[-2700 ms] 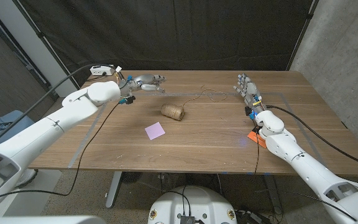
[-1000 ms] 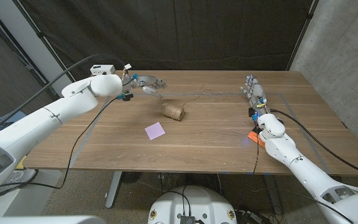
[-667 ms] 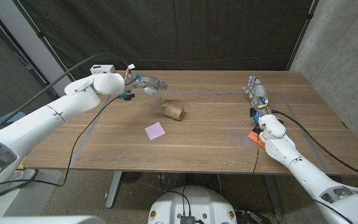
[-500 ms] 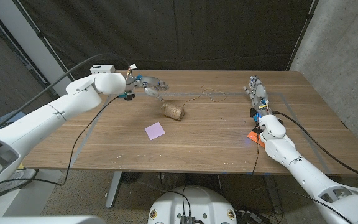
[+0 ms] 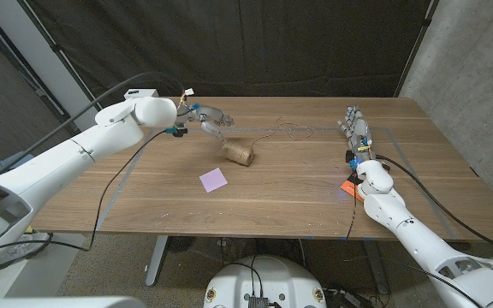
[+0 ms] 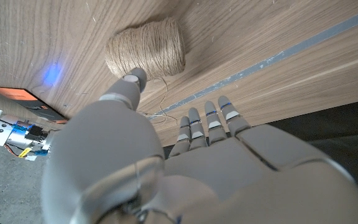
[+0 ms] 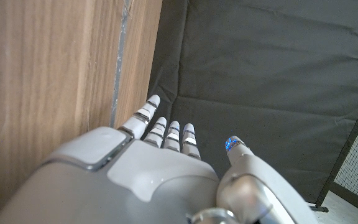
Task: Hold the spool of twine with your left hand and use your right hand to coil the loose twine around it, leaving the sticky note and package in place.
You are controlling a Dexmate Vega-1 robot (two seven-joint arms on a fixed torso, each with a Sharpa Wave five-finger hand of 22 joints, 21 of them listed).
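Observation:
The spool of twine lies on its side on the wooden table, and it appears again in the left wrist view. Loose twine trails from it toward the far right of the table. My left hand hovers just behind and left of the spool, fingers apart, holding nothing. My right hand stands near the right side of the table, fingers straight and together, empty. A purple sticky note lies in front of the spool. An orange package peeks out beside my right forearm.
Grey tape lines mark a rectangle on the tabletop. A small white box with wires sits at the table's far left edge. A black curtain hangs behind the table.
My left hand has moved right and nearer to the spool. My right hand has shifted slightly toward the far right. The spool, note and package have stayed put.

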